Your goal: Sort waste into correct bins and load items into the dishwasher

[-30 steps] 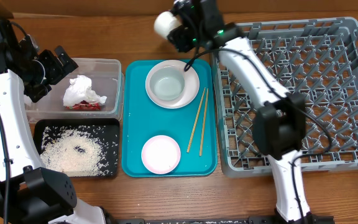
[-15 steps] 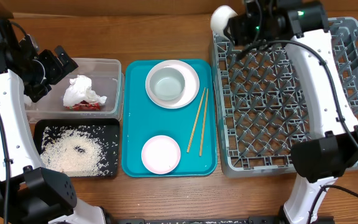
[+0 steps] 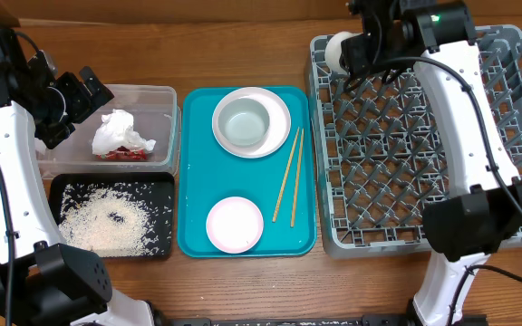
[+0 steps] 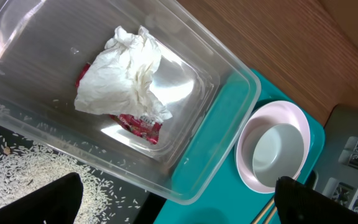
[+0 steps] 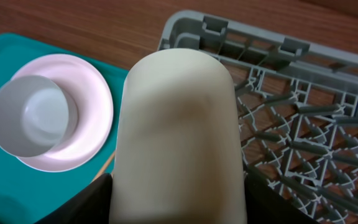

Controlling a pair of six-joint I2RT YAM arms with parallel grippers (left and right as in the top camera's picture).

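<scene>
Overhead: the right gripper (image 3: 356, 52), clamped on the white cup (image 3: 339, 49), has carried it off the teal tray (image 3: 198, 136) to the dish rack (image 3: 379, 163) corner, ready for lowering. Left wrist: the left gripper (image 4: 179, 199) gapes empty above the clear tub (image 4: 229, 81). Right wrist: the cup hangs over the rack's rim.

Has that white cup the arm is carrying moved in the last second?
Yes. The white cup went rightward, from beyond the teal tray's far edge to over the grey rack's far corner nearest the tray.
</scene>
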